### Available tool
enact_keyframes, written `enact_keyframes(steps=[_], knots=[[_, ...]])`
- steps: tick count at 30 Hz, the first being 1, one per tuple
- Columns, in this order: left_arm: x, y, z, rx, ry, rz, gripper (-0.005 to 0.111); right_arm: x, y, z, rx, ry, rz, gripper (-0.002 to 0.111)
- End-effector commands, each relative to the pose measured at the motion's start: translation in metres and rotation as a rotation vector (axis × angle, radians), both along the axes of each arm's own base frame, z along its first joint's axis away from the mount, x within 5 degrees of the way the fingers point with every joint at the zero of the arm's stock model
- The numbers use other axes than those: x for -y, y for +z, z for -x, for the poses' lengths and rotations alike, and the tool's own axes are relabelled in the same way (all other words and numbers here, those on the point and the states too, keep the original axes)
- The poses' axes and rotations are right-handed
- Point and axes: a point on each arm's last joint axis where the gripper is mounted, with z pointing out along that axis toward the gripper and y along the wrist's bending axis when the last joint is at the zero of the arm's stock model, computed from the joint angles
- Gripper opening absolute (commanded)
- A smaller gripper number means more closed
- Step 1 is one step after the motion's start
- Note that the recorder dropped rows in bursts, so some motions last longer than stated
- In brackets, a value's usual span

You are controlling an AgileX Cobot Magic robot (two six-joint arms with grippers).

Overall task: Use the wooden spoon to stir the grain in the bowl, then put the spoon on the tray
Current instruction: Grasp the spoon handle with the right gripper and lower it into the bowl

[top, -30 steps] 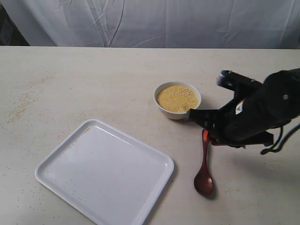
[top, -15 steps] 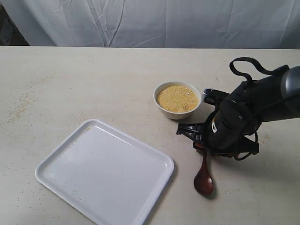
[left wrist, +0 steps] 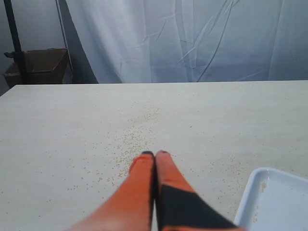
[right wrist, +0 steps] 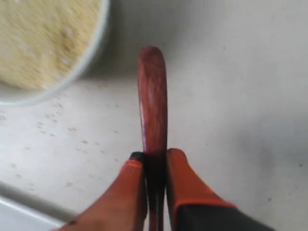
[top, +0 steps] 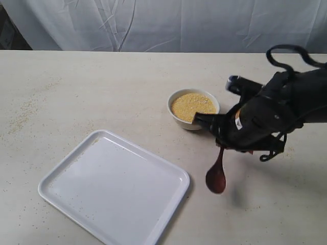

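Observation:
The small white bowl (top: 193,109) holds yellow-orange grain (top: 192,105) and stands right of the table's middle. My right gripper (top: 223,145) is just in front of the bowl, shut on the handle of the dark reddish-brown wooden spoon (top: 216,173), which hangs lifted off the table with its oval bowl lowest. In the right wrist view the orange fingers (right wrist: 183,178) clamp the spoon (right wrist: 152,96), with the bowl (right wrist: 91,55) and its grain (right wrist: 43,38) beside it. The large white tray (top: 115,186) lies at the front left. My left gripper (left wrist: 155,154) is shut and empty over bare table.
Loose grains are scattered on the table (top: 102,87) at the left (top: 23,112). A corner of the tray (left wrist: 272,197) shows in the left wrist view. A white cloth backdrop (top: 163,23) hangs behind the table's far edge.
The right gripper closed on the spoon's handle and lifted it off the table; the spoon's bowl now hangs a little further left. The left gripper's earlier state is not shown.

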Motion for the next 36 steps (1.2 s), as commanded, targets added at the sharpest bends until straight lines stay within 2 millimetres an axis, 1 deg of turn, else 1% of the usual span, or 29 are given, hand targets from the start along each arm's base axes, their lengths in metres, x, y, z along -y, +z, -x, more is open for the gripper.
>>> enact_keyframes(steps=[1, 4, 6, 7, 9, 12, 15, 19, 22, 26, 27, 29, 32, 34, 36], knots=[[0.0, -0.001, 0.0, 0.006, 0.001, 0.006, 0.0, 0.01, 0.051, -0.017, 0.193, -0.061, -0.064, 0.0], [0.0, -0.001, 0.0, 0.006, 0.001, 0.006, 0.0, 0.016, 0.077, -0.038, 0.322, -0.145, -0.123, 0.0], [0.0, -0.001, 0.0, 0.006, 0.001, 0.006, 0.0, 0.02, 0.086, -0.055, 0.397, -0.209, -0.175, 0.0], [0.0, -0.001, 0.0, 0.006, 0.001, 0.006, 0.0, 0.021, 0.086, -0.061, 0.416, -0.235, -0.19, 0.0], [0.0, -0.001, 0.0, 0.006, 0.001, 0.006, 0.0, 0.022, 0.08, -0.074, 0.433, -0.3, -0.196, 0.0], [0.0, -0.001, 0.0, 0.006, 0.001, 0.006, 0.0, 0.021, 0.06, -0.089, 0.404, -0.451, -0.204, 0.0], [0.0, -0.001, 0.0, 0.006, 0.001, 0.006, 0.0, 0.014, 0.042, -0.101, 0.356, -0.499, -0.201, 0.0], [0.0, -0.001, 0.0, 0.006, 0.001, 0.006, 0.0, 0.004, 0.023, -0.112, 0.3, -0.53, -0.247, 0.0], [0.0, -0.001, 0.0, 0.006, 0.001, 0.006, 0.0, 0.001, 0.015, -0.119, 0.283, -0.546, -0.252, 0.001], [0.0, -0.001, 0.0, 0.006, 0.001, 0.006, 0.0, -0.006, 0.007, -0.123, 0.268, -0.519, -0.29, 0.002], [0.0, -0.001, 0.0, 0.006, 0.001, 0.006, 0.0, -0.007, 0.005, -0.124, 0.262, -0.513, -0.304, 0.005], [0.0, -0.001, 0.0, 0.006, 0.001, 0.006, 0.0, -0.009, -0.001, -0.124, 0.238, -0.535, -0.328, 0.016], [0.0, -0.001, 0.0, 0.006, 0.001, 0.006, 0.0, -0.011, 0.0, -0.123, 0.235, -0.535, -0.338, 0.038], [0.0, -0.001, 0.0, 0.006, 0.001, 0.006, 0.0, -0.01, 0.008, -0.123, 0.254, -0.52, -0.346, 0.05], [0.0, -0.001, 0.0, 0.006, 0.001, 0.006, 0.0, -0.01, 0.023, -0.121, 0.291, -0.471, -0.339, 0.056]])
